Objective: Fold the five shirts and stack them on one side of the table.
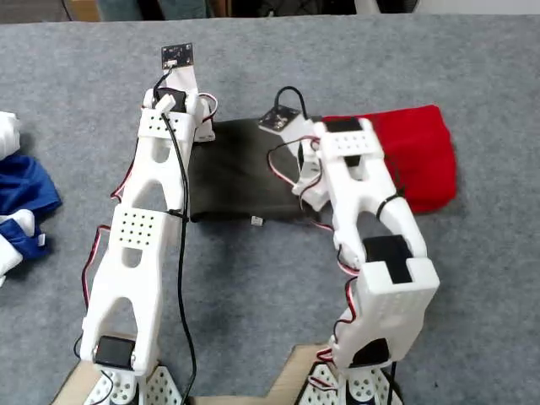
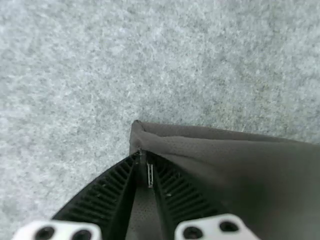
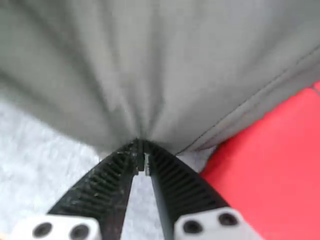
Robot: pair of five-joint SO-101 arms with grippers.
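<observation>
L gripper (image 2: 144, 159) & R gripper (image 3: 141, 150) each clenched on a black shirt (image 1: 236, 177) corner, L far & R near, prob. for an even fold; folded red shirt (image 1: 418, 156) just beside, likely stack start.

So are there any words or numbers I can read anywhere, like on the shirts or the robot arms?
No words or numbers can be read here.
Small white tag at the dark shirt edge: too small to read.
Little board at one arm's tip: any print is too small to read.
Red shirt: plain where it shows.
</observation>
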